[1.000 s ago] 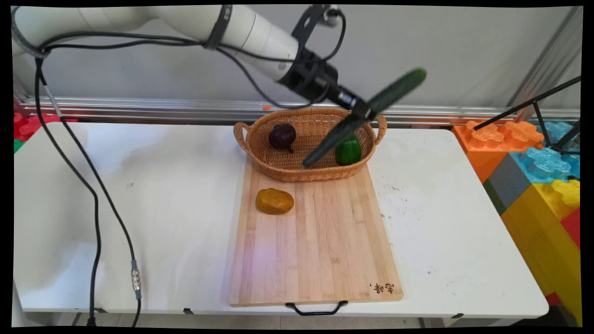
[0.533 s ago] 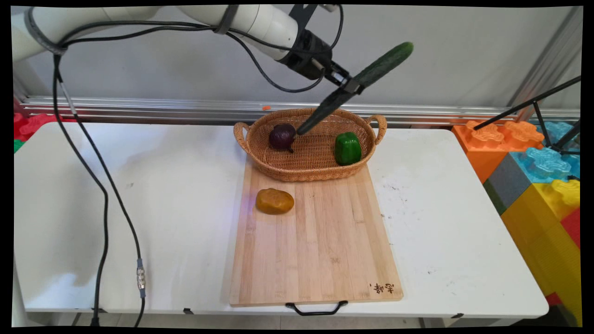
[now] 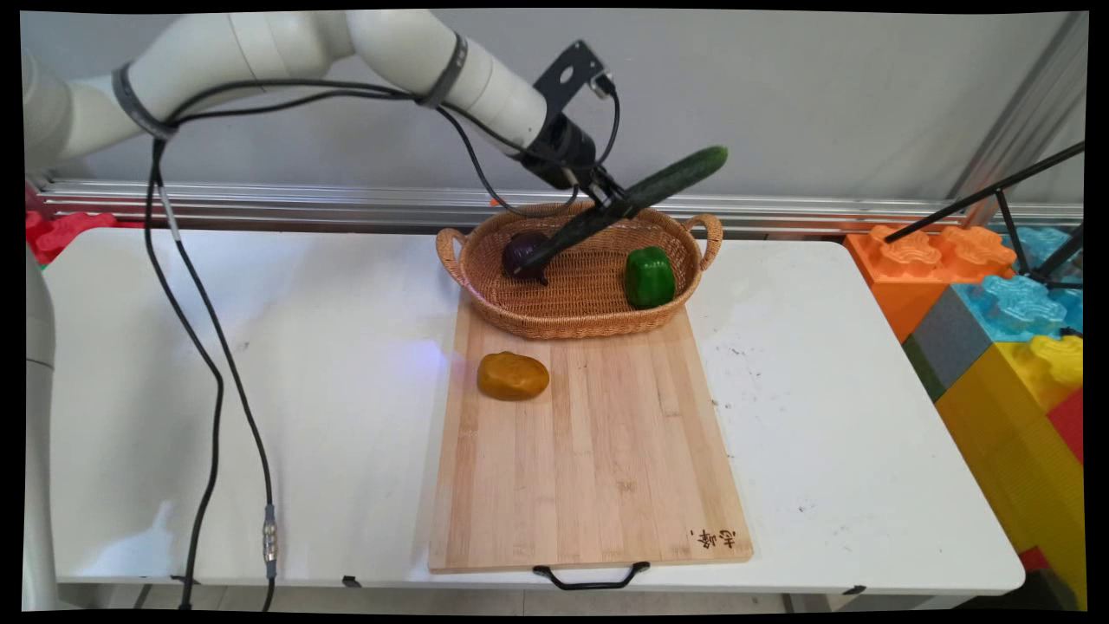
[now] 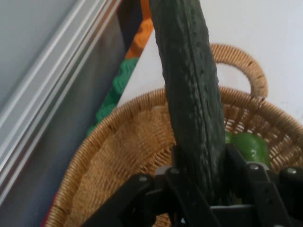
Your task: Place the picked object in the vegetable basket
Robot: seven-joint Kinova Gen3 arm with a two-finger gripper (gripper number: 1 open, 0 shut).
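End effector clenched on cucumber near mid-length, held tilted above wicker basket. Cucumber's low end over purple vegetable in basket; green pepper in basket's right part. Yellow-brown potato on cutting board just in front of basket, on desk.

Wooden cutting board (yellow potato on it), toy blocks.

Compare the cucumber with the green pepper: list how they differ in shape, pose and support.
The cucumber is long, slim and dark green; the green pepper is short, blocky and brighter. The cucumber hangs tilted above the basket, clamped in the gripper; the pepper rests on the basket's floor, untouched. Both are green vegetables at the basket.
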